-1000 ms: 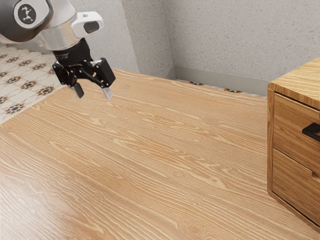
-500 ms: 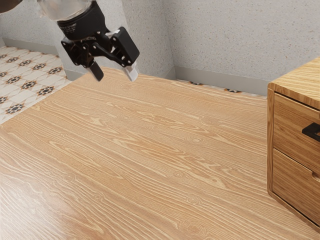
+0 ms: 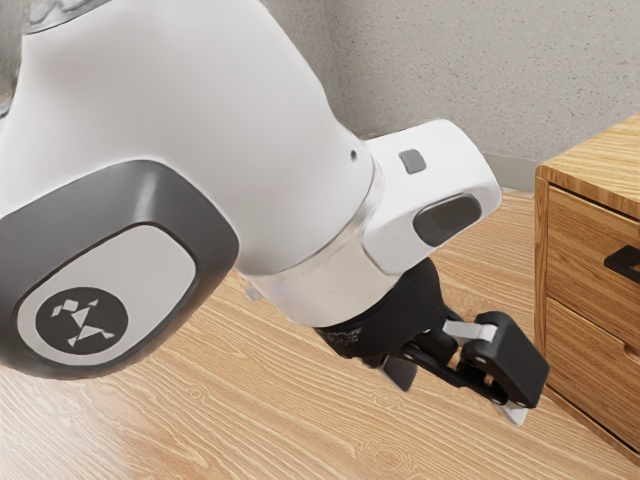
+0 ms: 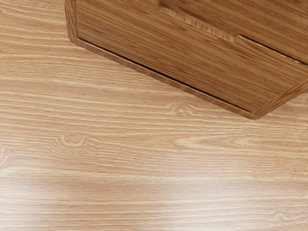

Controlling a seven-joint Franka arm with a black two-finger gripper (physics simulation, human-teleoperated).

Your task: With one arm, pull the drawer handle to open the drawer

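The hand, fingers spread wide and holding nothing, hangs low over the desk near the cabinet, whose black handle on the top drawer lies higher, toward the exterior view's right.

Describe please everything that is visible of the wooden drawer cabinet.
The cabinet is light grained wood and stands upright on the wooden surface at the exterior view's right edge. Its front holds two drawers, the upper drawer above the lower drawer, both looking shut. A black handle sits on the upper one. The gripper hangs near the lower front, apparently not touching.
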